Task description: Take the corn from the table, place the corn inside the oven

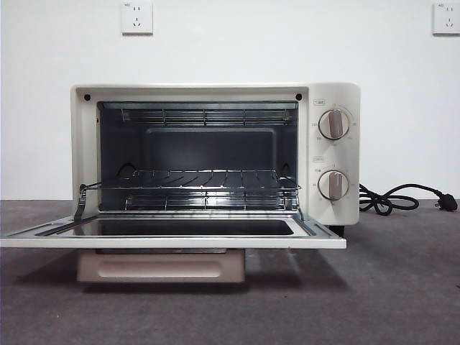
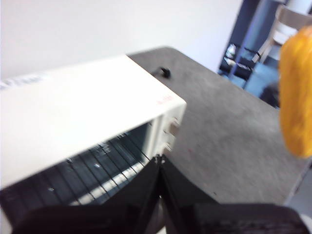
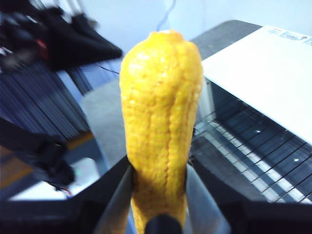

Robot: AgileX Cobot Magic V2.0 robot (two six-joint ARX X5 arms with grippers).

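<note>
My right gripper [image 3: 158, 195] clamps the corn [image 3: 161, 126] low, above the oven [image 1: 215, 154] — stiff, smooth, likely slippery; left gripper [image 2: 158, 165] pinched empty.

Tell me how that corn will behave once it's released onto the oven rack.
The corn, clamped in the right gripper, looks rounded and tapered, so it probably rolls. Its bumpy surface suggests fair grip. The wire rack looks level, which may limit rolling.

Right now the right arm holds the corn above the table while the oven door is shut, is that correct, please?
Not quite: the oven door is folded down open, as the front view shows. The right gripper does hold the corn above the table.
</note>
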